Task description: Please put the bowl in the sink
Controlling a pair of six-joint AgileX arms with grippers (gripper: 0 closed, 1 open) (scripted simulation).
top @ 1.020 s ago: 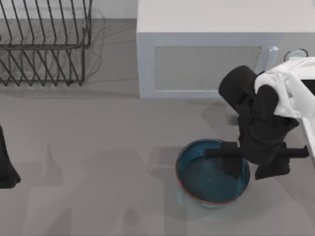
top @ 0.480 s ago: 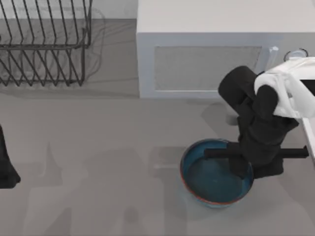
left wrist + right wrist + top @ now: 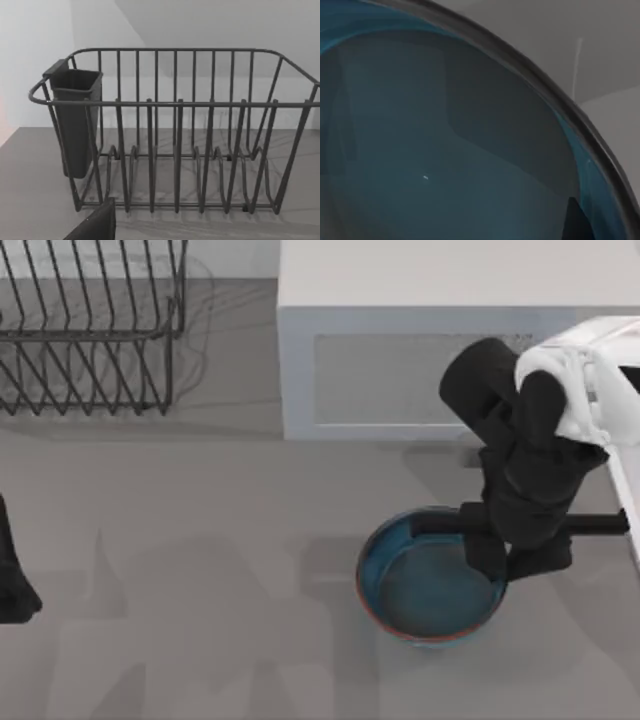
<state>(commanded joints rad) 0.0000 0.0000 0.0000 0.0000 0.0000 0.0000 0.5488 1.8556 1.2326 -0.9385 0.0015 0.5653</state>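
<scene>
Bowl [image 3: 425, 585] sits right of table centre, in front of the microwave [image 3: 430, 370], upright, teal inside facing up. My right gripper [image 3: 500, 565] is over its right rim, one finger dipping inside the wall, prob. to pinch the rim for a lift. Whether the jaws have closed on it, can't tell. In the right wrist view the bowl's interior [image 3: 445, 150] looms close. Left arm [image 3: 12, 580] parked at the left edge, facing the dish rack [image 3: 175, 130].

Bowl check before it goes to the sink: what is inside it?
The bowl shows bare teal inside, with nothing loose. The right gripper reaches in at its right rim and covers that part.
</scene>
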